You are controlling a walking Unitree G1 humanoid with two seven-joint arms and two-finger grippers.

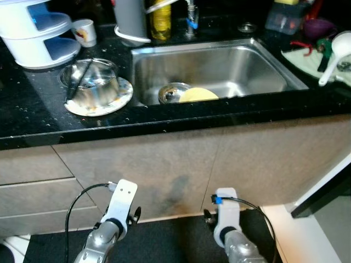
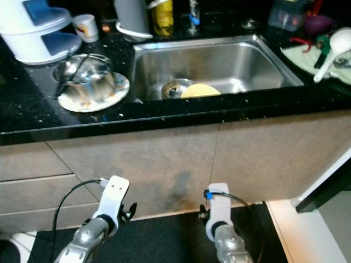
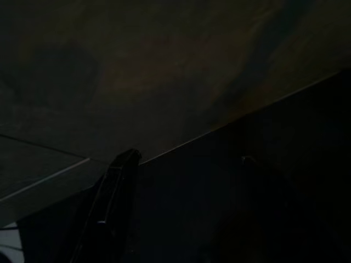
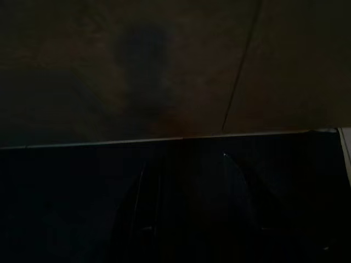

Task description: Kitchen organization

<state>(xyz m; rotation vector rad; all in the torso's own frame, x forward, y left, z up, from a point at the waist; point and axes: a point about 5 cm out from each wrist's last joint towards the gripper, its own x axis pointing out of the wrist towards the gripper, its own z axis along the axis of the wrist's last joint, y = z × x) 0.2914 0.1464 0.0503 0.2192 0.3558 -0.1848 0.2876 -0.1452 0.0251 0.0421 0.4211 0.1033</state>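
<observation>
the sink [image 1: 274,66] is taken as the landmark, set into a black speckled surface [image 1: 33,115]. inside the sink, at its front, lie a small steel bowl [image 1: 173,92] and a yellow item [image 1: 198,95] just beside it, touching or nearly so. to the sink's left, on the surface, a steel pot [image 1: 92,82] stands on a stained plate [image 1: 124,94], a dark utensil [image 1: 77,82] leaning in the pot. behind that, further left of the sink, a white and blue tiered container [image 1: 38,33] and a small white cup [image 1: 85,32]. behind the sink's left corner, a grey cylinder [image 1: 130,19] and a yellow bottle [image 1: 160,21]. to the sink's right, a white ladle [image 1: 335,55] lies on a pale board [image 1: 307,60].

below the sink, both arms hang low before the beige cabinet front [image 1: 181,159]. left tool [image 3: 181,208]: one finger [image 3: 112,203] discernible in the dark wrist view, the other only faint, set apart. right tool [image 4: 189,208]: picture too dark, cannot tell whether apart or together.
</observation>
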